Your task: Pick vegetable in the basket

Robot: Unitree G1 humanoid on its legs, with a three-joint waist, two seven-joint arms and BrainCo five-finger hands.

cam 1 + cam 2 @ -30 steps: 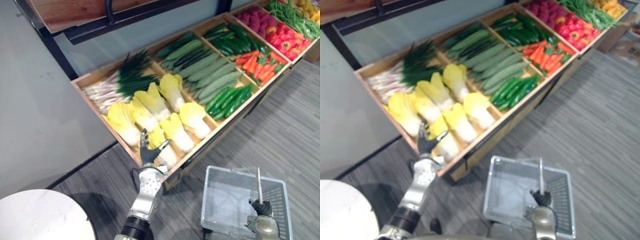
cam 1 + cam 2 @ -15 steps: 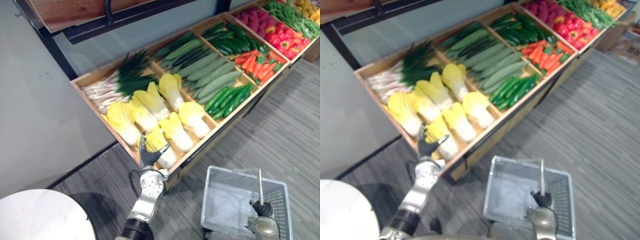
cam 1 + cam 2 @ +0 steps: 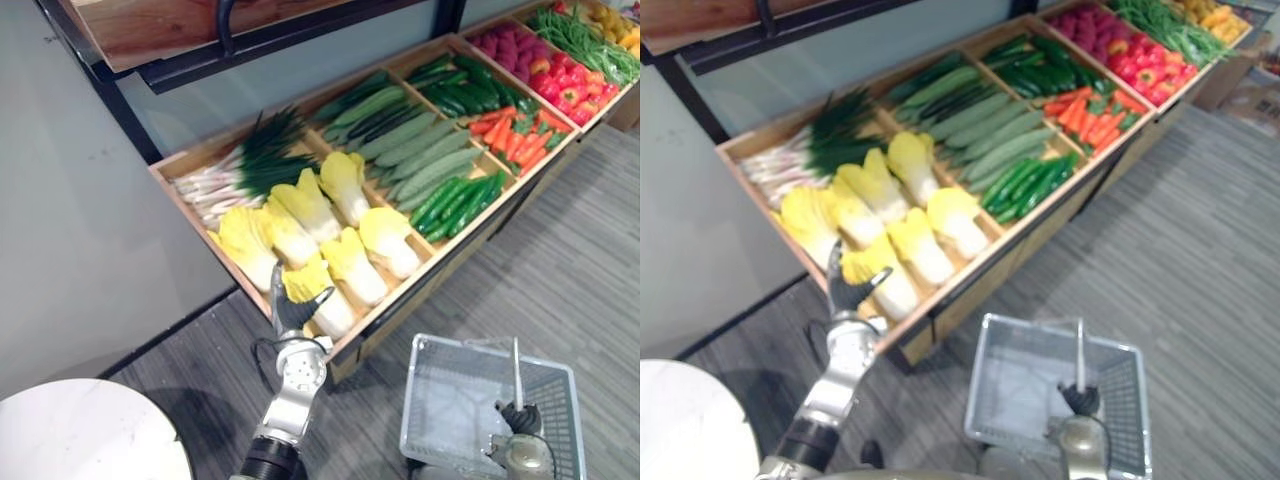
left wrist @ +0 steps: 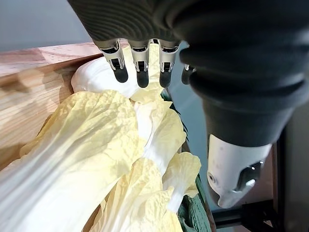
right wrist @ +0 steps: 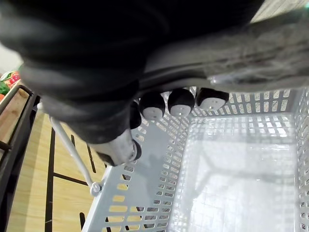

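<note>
**Left hand draws slightly off the front cabbage**

Since a second ago the left hand (image 3: 292, 308) has shifted a little to the left, so its fingers now overlap less of the leaf of the nearest cabbage (image 3: 322, 300). The view itself has also shifted a little. That cabbage lies in the near corner of the wooden crate (image 3: 372, 322), among other yellow-leaved cabbages.

In the left wrist view the fingers (image 4: 140, 67) are straight and slightly spread, with their dark tips beyond the cabbage's leaf end. The thumb (image 4: 236, 174) stands well apart. Whether any tip touches the cabbage cannot be told.

The right hand (image 3: 520, 418) is low at the picture's edge, mostly hidden behind its own wrist. Its wrist view shows the fingers (image 5: 181, 102) curled round the grey handle (image 3: 516, 365), which stands upright over the white mesh basket (image 3: 470, 345). The basket's near side is cut off.

Further back in the crate lie spring onions (image 3: 235, 170), cucumbers (image 3: 420, 150) and carrots (image 3: 515, 135). A round white table (image 3: 90, 430) is cut off at the corner.
</note>
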